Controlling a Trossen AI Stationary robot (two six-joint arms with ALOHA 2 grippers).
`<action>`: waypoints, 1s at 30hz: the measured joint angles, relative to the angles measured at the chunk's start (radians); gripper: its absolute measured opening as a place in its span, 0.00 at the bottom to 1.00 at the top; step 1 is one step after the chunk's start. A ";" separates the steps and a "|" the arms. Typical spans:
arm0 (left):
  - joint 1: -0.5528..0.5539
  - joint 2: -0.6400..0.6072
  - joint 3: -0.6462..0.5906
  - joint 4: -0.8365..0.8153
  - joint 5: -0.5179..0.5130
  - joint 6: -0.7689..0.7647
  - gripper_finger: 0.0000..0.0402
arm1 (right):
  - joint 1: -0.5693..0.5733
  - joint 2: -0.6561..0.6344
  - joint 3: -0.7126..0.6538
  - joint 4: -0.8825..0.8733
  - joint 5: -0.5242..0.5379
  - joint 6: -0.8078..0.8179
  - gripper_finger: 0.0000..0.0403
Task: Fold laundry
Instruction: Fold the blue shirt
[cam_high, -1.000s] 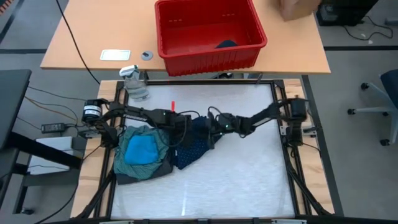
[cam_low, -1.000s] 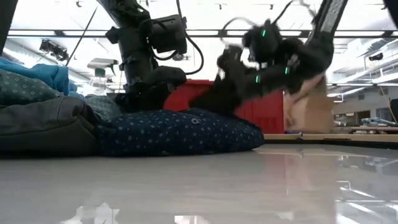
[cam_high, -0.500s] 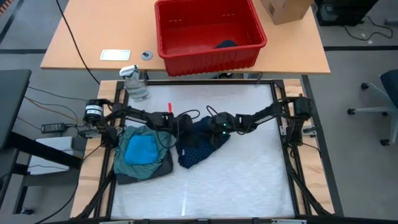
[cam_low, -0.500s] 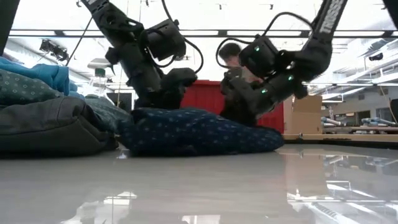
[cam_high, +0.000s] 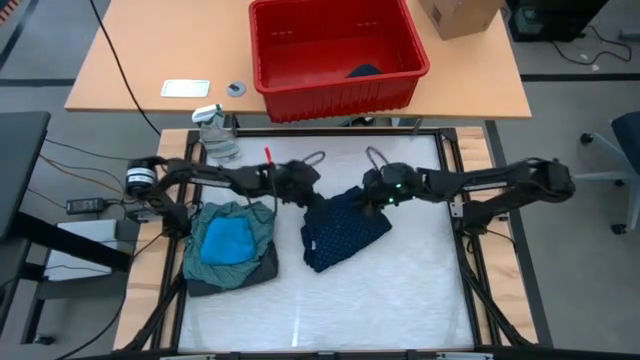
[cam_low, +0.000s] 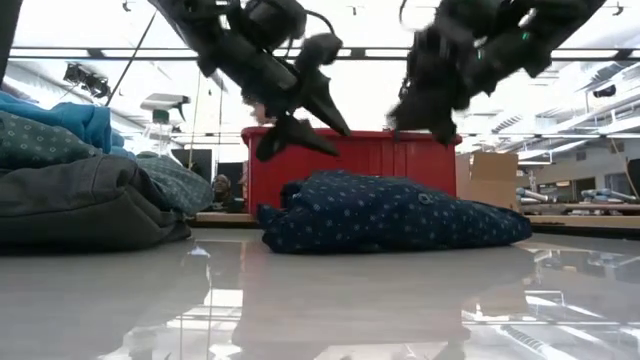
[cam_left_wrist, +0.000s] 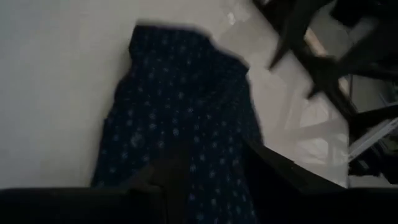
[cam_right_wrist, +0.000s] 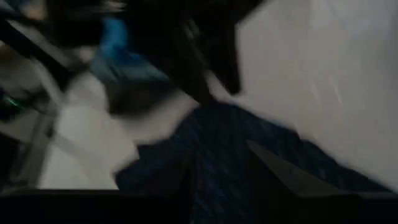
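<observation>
The navy dotted piece (cam_high: 345, 228) lies bunched on the white counter (cam_high: 400, 290), near the middle, apart from the pile on the left. In that pile the small blue piece (cam_high: 226, 240) rests on the teal shirt (cam_high: 255, 218), over the dark grey piece (cam_high: 262, 270). The left tool (cam_high: 312, 192) hangs above the dotted piece's left edge, fingers spread and empty. The right tool (cam_high: 375, 196) hangs above its far right edge; it is part open. A red bin (cam_high: 338, 92) stands behind.
</observation>
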 joint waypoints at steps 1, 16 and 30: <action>0.012 -0.013 0.010 -0.009 0.010 0.015 0.39 | 0.005 -0.018 0.000 0.018 -0.001 0.001 0.34; 0.194 -0.123 0.015 -0.060 0.054 0.047 0.39 | 0.081 0.383 0.001 0.252 -0.156 -0.088 0.22; 0.195 -0.223 0.015 -0.157 0.019 0.077 0.39 | 0.151 -0.024 -0.003 -0.800 -0.191 -0.298 0.05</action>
